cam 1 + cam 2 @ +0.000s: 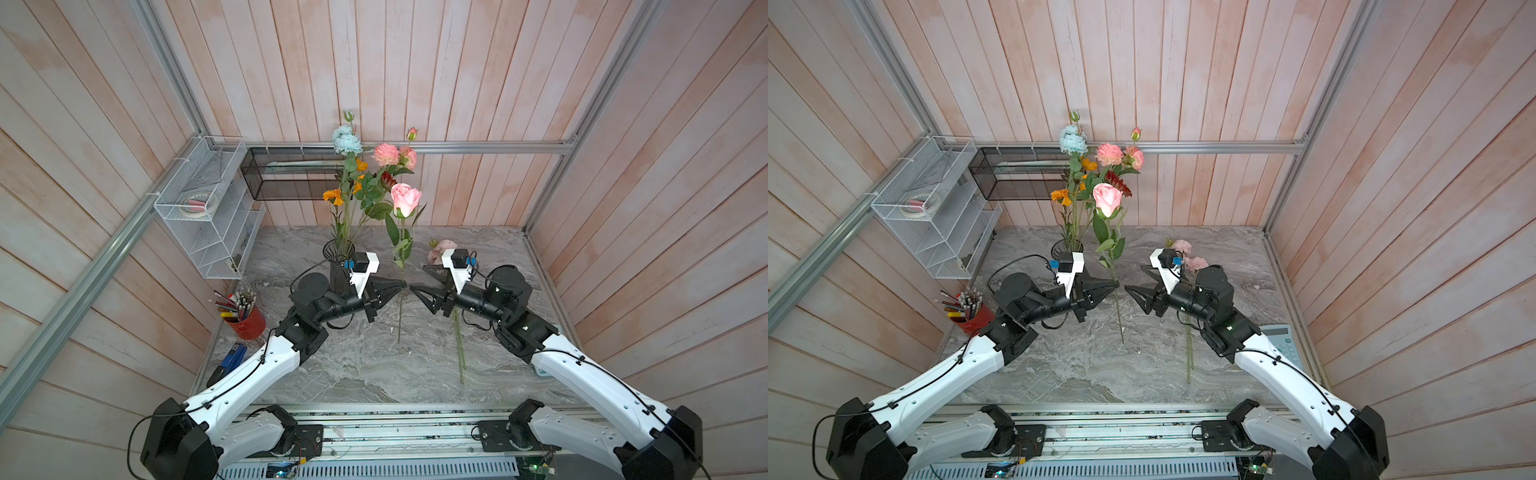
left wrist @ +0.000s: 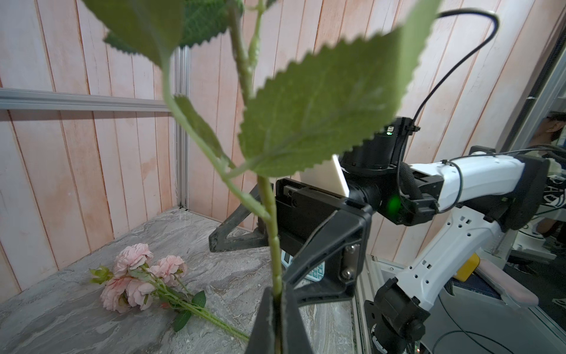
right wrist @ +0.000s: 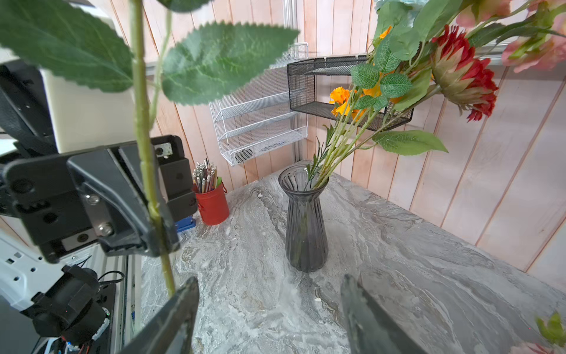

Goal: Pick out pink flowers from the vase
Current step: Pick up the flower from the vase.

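My left gripper [image 1: 404, 285] [image 2: 277, 294] is shut on the thin green stalk [image 2: 273, 242] of a pink rose [image 1: 405, 199] [image 1: 1107, 199]. It holds the rose upright over the table, to the right of the vase. The dark ribbed vase [image 1: 337, 250] [image 3: 304, 220] holds more pink flowers [image 1: 387, 154], partly hidden behind my left wrist. My right gripper [image 1: 417, 278] [image 3: 269, 285] is open and faces the left one. The held stalk [image 3: 144, 153] stands just outside one of its fingertips, not between them. Another bunch of pink flowers [image 1: 443, 248] [image 2: 137, 275] lies on the table.
The vase also holds a light blue bloom [image 1: 347, 139], orange flowers [image 1: 333, 195] and a dark red one [image 3: 465, 70]. A red pencil cup [image 1: 246, 322] and a blue stapler [image 1: 233, 355] stand at the left. A white wire rack [image 1: 208, 208] and a black mesh shelf [image 1: 291, 174] hang on the walls. A calculator [image 1: 1283, 340] lies at the right.
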